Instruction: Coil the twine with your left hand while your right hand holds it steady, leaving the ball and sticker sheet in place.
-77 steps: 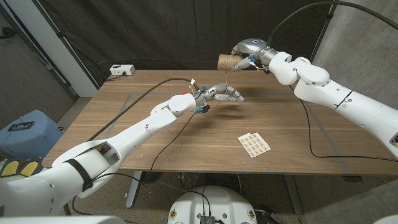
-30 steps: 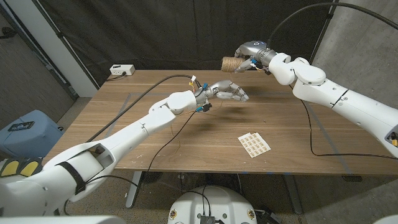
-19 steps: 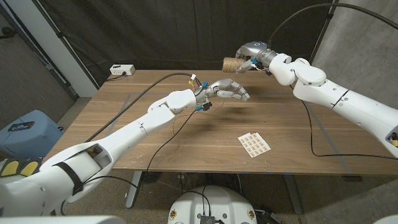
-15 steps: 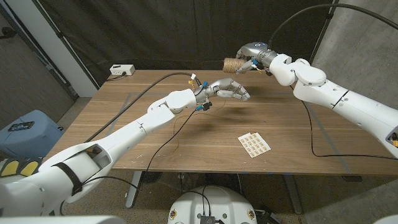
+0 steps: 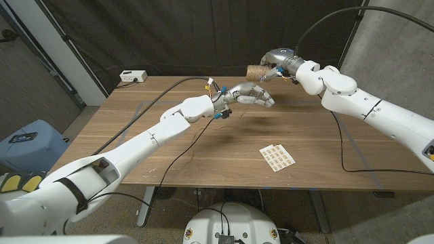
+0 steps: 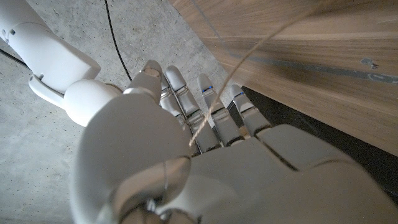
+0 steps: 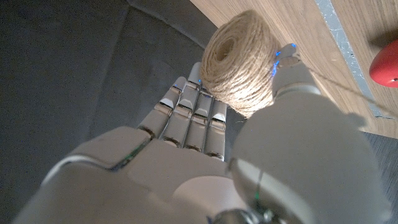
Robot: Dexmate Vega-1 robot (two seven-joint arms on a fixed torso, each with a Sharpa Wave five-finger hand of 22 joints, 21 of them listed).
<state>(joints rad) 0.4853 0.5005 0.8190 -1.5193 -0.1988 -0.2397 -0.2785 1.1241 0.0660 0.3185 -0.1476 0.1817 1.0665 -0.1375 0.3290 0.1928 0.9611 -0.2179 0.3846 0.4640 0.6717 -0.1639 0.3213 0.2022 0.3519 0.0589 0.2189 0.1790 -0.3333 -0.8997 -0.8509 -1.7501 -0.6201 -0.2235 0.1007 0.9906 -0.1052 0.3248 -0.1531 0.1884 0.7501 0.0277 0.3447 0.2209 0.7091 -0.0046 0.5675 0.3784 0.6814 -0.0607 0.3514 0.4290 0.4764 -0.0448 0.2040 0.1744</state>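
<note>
Over the far edge of the wooden table [image 5: 135,129], the right hand [image 5: 274,61] holds the twine spool [image 5: 254,71] aloft, fingers curled around one side and the thumb pressed against the other. The right wrist view shows the spool [image 7: 239,62] seated between the fingers [image 7: 193,118] and the thumb, with a single strand running off past the thumb tip across the tabletop behind.

The left hand [image 5: 247,97] hovers above the table just in front of the spool, fingers together and slightly curled, pointing toward the right side. In the left wrist view a thin strand [image 6: 249,59] crosses the palm side of the left fingers [image 6: 180,162] and passes between them and the thumb; whether the hand actually pinches the strand cannot be told from the pictures.

The sticker sheet [image 5: 277,157] lies flat on the table near the front edge, toward the right side, well apart from both hands. A black cable [image 5: 180,159] trails from the left wrist over the tabletop and off the front edge; another cable [image 5: 339,146] drapes across the right side. A small white box [image 5: 133,76] sits on the far left corner. Dark curtains hang behind the table.
</note>
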